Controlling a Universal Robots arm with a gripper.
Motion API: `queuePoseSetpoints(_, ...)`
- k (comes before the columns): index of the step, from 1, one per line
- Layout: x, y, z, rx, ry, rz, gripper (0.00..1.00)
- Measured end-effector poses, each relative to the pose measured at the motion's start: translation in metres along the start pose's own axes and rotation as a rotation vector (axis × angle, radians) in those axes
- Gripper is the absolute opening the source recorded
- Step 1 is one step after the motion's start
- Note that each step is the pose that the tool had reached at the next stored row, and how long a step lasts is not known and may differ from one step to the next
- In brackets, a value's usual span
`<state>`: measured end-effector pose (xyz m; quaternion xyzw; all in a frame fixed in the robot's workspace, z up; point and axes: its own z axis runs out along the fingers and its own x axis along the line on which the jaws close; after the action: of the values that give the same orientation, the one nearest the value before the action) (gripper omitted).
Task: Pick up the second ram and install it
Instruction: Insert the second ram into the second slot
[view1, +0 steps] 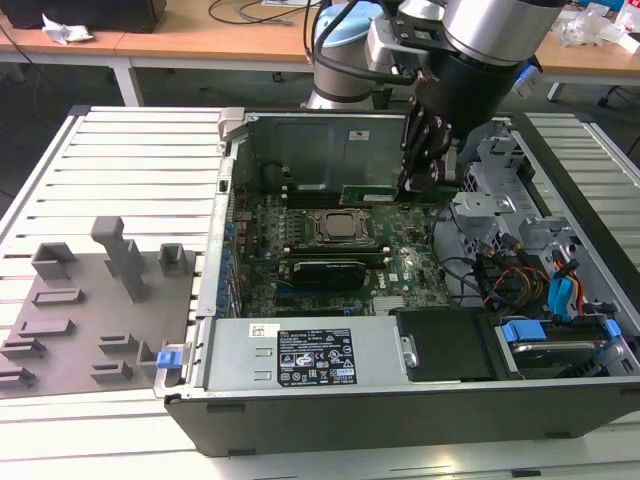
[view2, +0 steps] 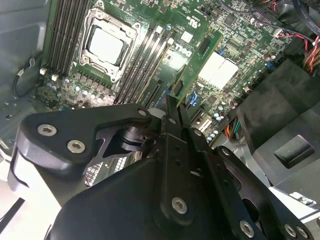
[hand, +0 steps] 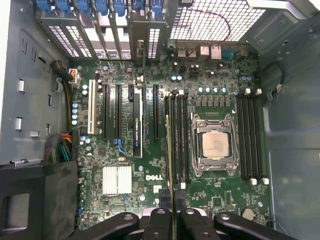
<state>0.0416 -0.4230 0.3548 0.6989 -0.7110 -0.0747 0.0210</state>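
Observation:
The second ram (view1: 375, 193) is a long green strip held level, on edge, above the motherboard (view1: 400, 272) inside the open computer case. My gripper (view1: 425, 185) is shut on it near its middle, coming down from above. In the second wrist view the second ram (view2: 200, 60) runs out from the gripper (view2: 175, 107) over the board. In the first wrist view the second ram (hand: 169, 150) shows edge-on as a thin line over the bank of black memory slots (hand: 180, 135) beside the silver processor socket (hand: 216, 145), with the gripper (hand: 173, 212) shut around it.
The case walls (view1: 228, 200) ring the board. A black block (view1: 445, 345) and the drive bay with coloured cables (view1: 545, 290) fill the exterior view's right. A second slot bank (hand: 250, 135) lies beyond the socket. A grey fixture tray (view1: 90, 300) lies outside the case.

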Motion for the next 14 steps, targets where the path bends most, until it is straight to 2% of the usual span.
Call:
queuePoseSetpoints(4, 0.0003, -0.0006, 0.0044, 0.0000, -0.0001, 0.000, 0.14)
queuePoseSetpoints(14, 0.0007, -0.0012, 0.0089, 0.0000, -0.0001, 0.000, 0.14)
